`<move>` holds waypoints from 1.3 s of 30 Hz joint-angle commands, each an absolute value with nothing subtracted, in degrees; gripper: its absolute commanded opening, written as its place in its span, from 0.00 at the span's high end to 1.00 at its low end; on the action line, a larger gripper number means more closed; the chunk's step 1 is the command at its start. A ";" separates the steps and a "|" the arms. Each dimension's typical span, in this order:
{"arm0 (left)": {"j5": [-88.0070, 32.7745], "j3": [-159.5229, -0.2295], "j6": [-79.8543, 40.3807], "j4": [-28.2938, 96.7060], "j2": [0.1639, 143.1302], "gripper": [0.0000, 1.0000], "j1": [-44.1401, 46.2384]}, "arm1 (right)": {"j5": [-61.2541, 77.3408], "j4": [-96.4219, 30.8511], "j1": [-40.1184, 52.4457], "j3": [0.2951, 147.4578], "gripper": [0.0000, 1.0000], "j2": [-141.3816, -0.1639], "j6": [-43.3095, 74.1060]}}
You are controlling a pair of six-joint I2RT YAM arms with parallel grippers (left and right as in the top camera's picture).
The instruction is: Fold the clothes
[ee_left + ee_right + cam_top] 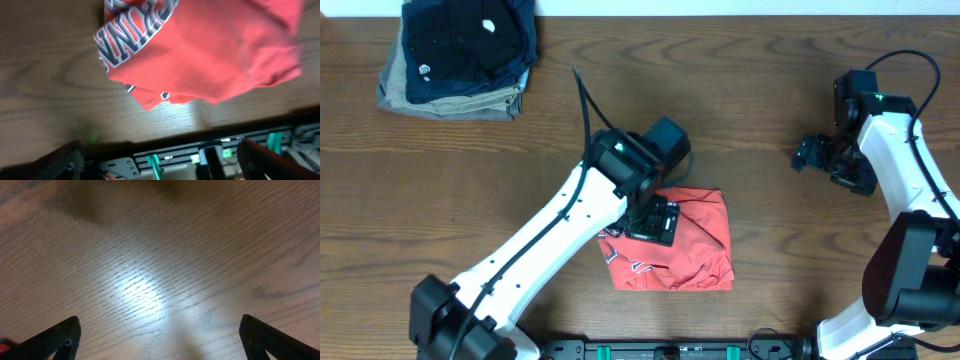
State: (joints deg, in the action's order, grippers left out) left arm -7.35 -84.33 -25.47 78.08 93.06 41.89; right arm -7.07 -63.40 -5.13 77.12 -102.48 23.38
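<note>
Overhead: left gripper (655, 222) hangs over one edge of the shirt (688, 240), which lies bunched in a rough square on the worktop (740, 100). Left wrist view: fingers (62, 161) spread wide with nothing between them. The shirt lies just ahead of the gripper, white lettering showing, not held. Right gripper (815, 155) is well apart from the shirt, above plain worktop, also wide open and holding nothing. Folded pile (460, 55) sits far beyond the left gripper.
</note>
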 commanded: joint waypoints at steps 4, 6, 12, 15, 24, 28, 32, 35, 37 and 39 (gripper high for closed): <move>-6.02 -76.03 -24.01 73.60 93.56 0.02 34.57 | -7.05 -63.46 -5.43 77.12 0.01 -102.54 22.65; -8.45 -74.26 -21.15 72.82 93.56 0.02 31.09 | -7.05 -63.46 -5.45 77.12 0.01 -102.54 22.65; -21.89 -67.53 -16.08 65.04 93.56 0.00 25.32 | -7.05 -63.46 -5.45 77.12 0.01 -102.54 22.65; -26.37 -63.66 -16.10 60.31 93.56 0.04 25.58 | -7.05 -63.46 -5.45 77.12 0.01 -102.54 22.65; -29.80 -57.23 -16.53 53.36 93.58 0.20 25.85 | -7.05 -63.46 -5.45 77.12 0.01 -102.54 22.65; -29.80 -57.23 -16.56 51.64 93.58 0.31 25.85 | -7.05 -63.46 -5.45 77.12 0.01 -102.54 22.65; -29.80 -57.23 -16.53 50.54 93.58 0.39 25.85 | -7.05 -63.46 -5.45 77.12 0.01 -102.54 22.65; -29.78 -57.23 -16.53 50.37 93.58 0.57 25.85 | -7.05 -63.46 -5.45 77.12 0.01 -102.54 22.65; -29.80 -57.23 -16.56 50.37 93.58 0.75 25.85 | -7.05 -63.46 -5.45 77.12 0.01 -102.54 22.65; -30.06 -57.41 -16.60 50.46 93.54 0.94 25.85 | -7.05 -63.46 -5.45 77.12 0.01 -102.54 22.65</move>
